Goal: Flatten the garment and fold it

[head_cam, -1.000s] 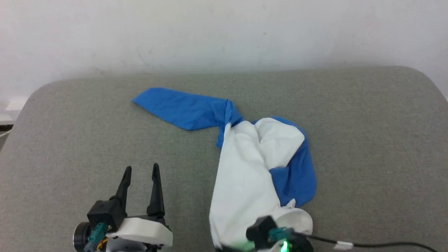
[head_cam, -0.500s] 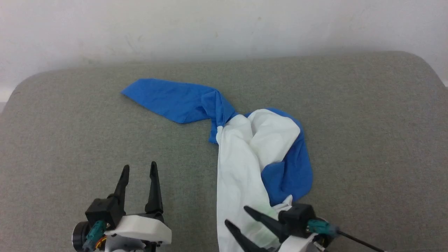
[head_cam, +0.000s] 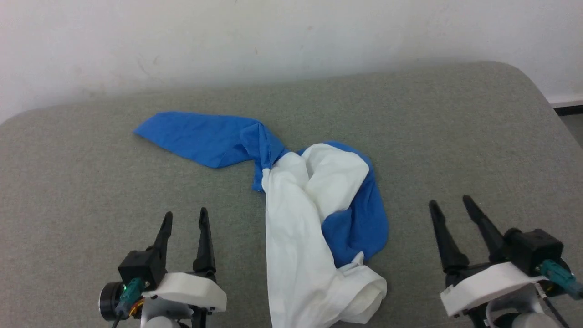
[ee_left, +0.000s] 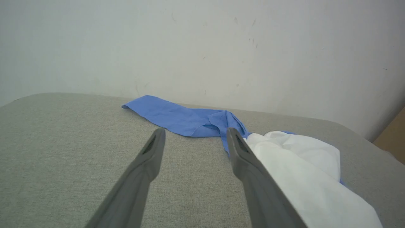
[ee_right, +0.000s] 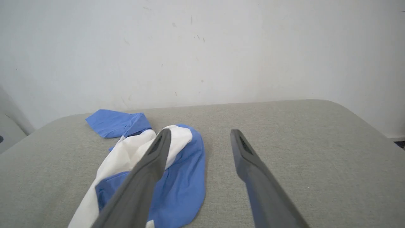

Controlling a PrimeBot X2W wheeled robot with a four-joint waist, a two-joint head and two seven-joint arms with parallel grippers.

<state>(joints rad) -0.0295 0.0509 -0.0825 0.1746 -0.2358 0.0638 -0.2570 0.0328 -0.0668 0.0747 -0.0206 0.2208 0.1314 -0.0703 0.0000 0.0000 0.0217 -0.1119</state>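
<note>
The garment point(head_cam: 300, 218) lies crumpled in the middle of the grey table, its white body bunched in a long heap running toward the near edge. One royal-blue sleeve point(head_cam: 200, 136) stretches out to the far left and more blue cloth curls on the heap's right side. My left gripper point(head_cam: 186, 216) stands open at the lower left, apart from the cloth. At the lower right my right gripper point(head_cam: 450, 202) is open and holds nothing, well right of the garment. The left wrist view has the garment point(ee_left: 297, 158) to the right of its fingers; the right wrist view has the garment point(ee_right: 180, 177) at lower left.
The grey padded table point(head_cam: 455, 127) has rounded far corners and bare surface on both sides of the cloth. A white wall point(head_cam: 291, 36) rises right behind the far edge. A strip of floor point(head_cam: 574, 123) shows past the table's right corner.
My right gripper has opened, let go of the white near end of the garment and swung out to the right. The head camera has shifted, so the whole scene sits further left.
</note>
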